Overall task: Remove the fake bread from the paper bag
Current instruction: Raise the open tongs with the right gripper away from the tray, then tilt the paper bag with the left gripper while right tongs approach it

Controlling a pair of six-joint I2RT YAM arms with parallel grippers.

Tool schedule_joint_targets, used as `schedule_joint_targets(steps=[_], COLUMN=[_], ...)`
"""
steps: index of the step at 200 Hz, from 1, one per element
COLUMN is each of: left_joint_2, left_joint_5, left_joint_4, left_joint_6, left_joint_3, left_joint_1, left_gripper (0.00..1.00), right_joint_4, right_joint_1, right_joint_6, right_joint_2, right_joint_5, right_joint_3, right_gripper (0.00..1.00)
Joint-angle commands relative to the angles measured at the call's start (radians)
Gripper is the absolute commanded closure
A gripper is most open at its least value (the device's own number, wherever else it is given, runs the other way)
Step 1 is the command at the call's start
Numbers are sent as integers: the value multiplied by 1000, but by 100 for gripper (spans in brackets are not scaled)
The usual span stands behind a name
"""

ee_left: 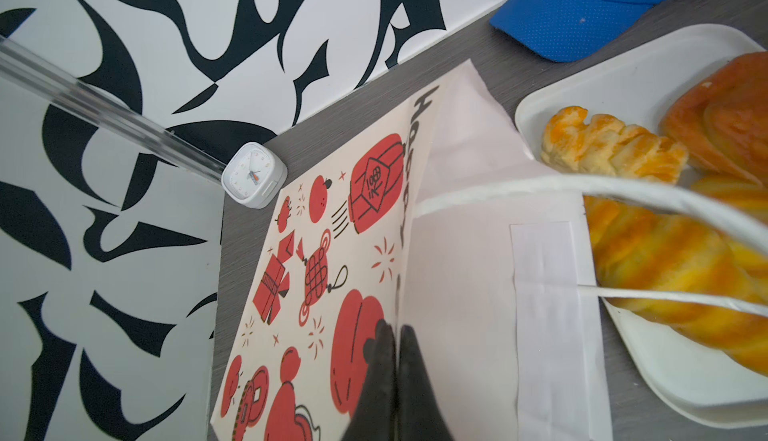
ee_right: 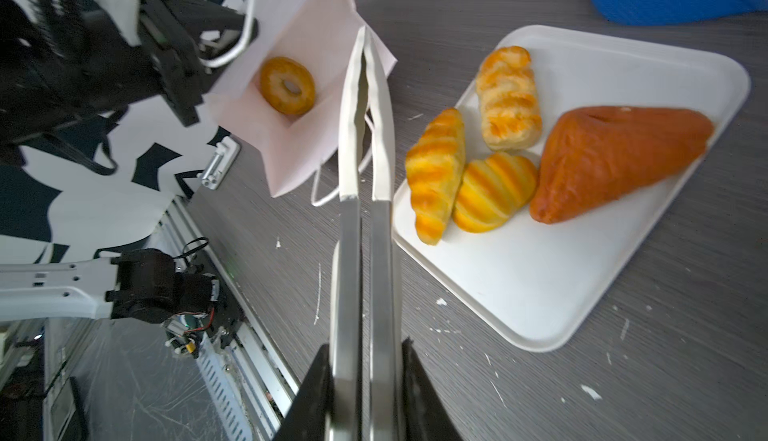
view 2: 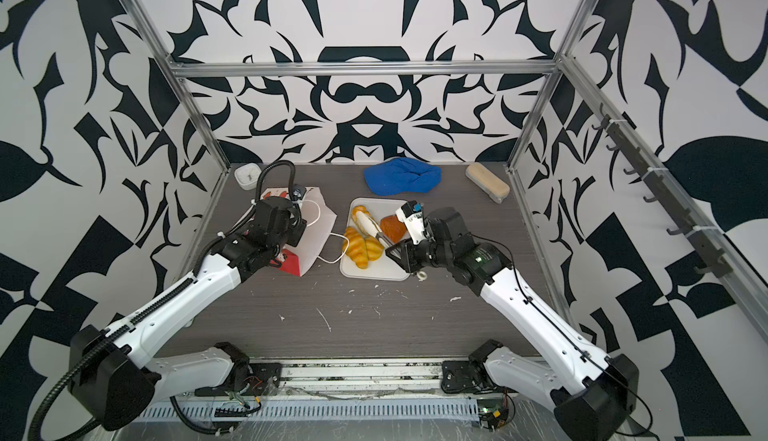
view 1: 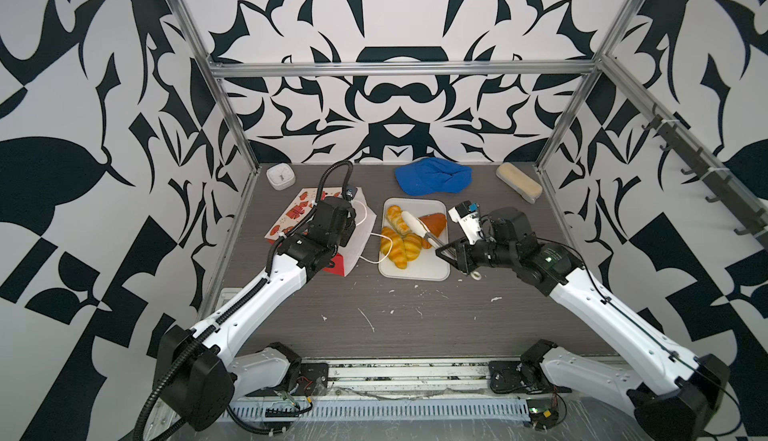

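Far left, at back corner of the desk [view 1: 415,326]: small white clock [view 1: 280,177]. Just right of it, left-centre in both top views, the paper bag [view 1: 296,215] is tilted over, red-print face up, open mouth twd the tray. Left hand [ee_left: 397,335] is pinched together on the bag's top edge; wrist view shows its black fingers tight on the paper. Inside the bag, on the white lining, sits the ring doughnut [ee_right: 287,85]. Centre: white tray [view 1: 415,270] w/ braided loaf [view 1: 395,215], two croissants [view 1: 399,247] touching each other, and brown triangular pastry [view 1: 434,222]. Right hand [ee_right: 365,345] is clamped on metal tongs [ee_right: 361,252]; their white tips are nearly together, btwn bag mouth & tray in the right wrist view. Upper right of desk: blue cap [view 1: 432,179], then beige block [view 1: 518,187].
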Motion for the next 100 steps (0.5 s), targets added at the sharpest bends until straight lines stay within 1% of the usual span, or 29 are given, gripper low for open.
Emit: schedule_joint_targets(steps=[1, 16, 20, 29, 49, 74, 100], left_joint_2=[37, 47, 76, 87, 96, 110, 157], left_joint_5=[-8, -13, -14, -13, -15, -10, -31], left_joint_4=[-28, -38, -38, -38, -42, -60, -110], left_joint_6=[25, 26, 27, 27, 26, 35, 57], left_joint_3=[53, 68, 72, 81, 101, 133, 189], left_joint_1=[-31, -46, -48, -53, -55, -57, -69], left_gripper=[100, 100, 100, 100, 100, 100, 100], right_joint_4=[135, 148, 155, 170, 204, 303, 353], right_joint_1=[48, 93, 102, 116, 124, 128, 153], right_joint_6=[12, 1, 0, 3, 26, 70, 98], right_joint_2=[75, 134, 148, 182, 237, 287, 372], right_joint_5=[-103, -103, -105, -113, -129, -148, -166], right_joint_3=[46, 67, 70, 71, 62, 32, 65], right_gripper=[72, 73, 73, 73, 74, 74, 74])
